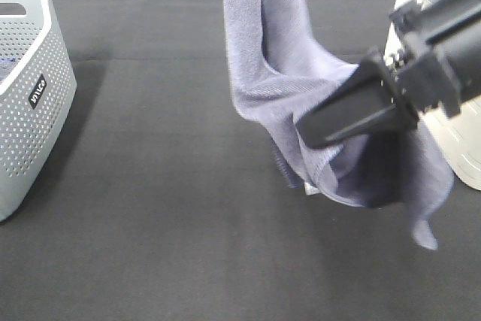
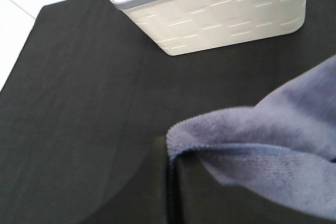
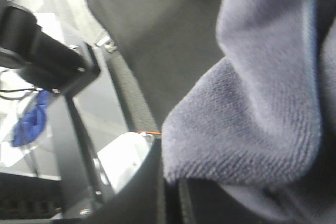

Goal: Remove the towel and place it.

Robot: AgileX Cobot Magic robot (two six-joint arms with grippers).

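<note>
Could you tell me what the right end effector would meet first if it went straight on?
The right end effector, shut on the towel, would probably meet the black table cover first, short of the grey basket; depth is unclear.

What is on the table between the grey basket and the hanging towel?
Nothing. In the high view, only bare black table shows between the grey basket and the towel.

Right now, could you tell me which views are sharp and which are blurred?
Exterior high view: sharp on the towel, white basket washed out at the right edge. Left wrist view: white basket crisp, near towel soft. Right wrist view: towel blurred up close, background overexposed.
</note>
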